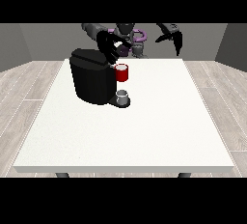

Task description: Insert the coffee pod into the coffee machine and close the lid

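The robot hand at the view's left (110, 46) hovers just above the top of the machine (91, 77), near the red thing at the machine (122, 73). Its fingers look spread and seem to hold nothing, so I judge it released. The robot hand at the view's right (172, 36) hangs raised behind the far edge of the surface, well apart from everything; I cannot tell how it is set.

The pod does not show plainly. A grey thing (123, 97) stands at the foot of the machine, under the red thing, but I cannot tell it for the pod.

I judge the step in hand is work at the machine's top, maybe the lid. The next move calls for lowering the hand carefully on the lid.

The machine stands near the far left corner of the white surface (159, 131). Around it are a wooden floor (24, 92) and grey walls (43, 39).
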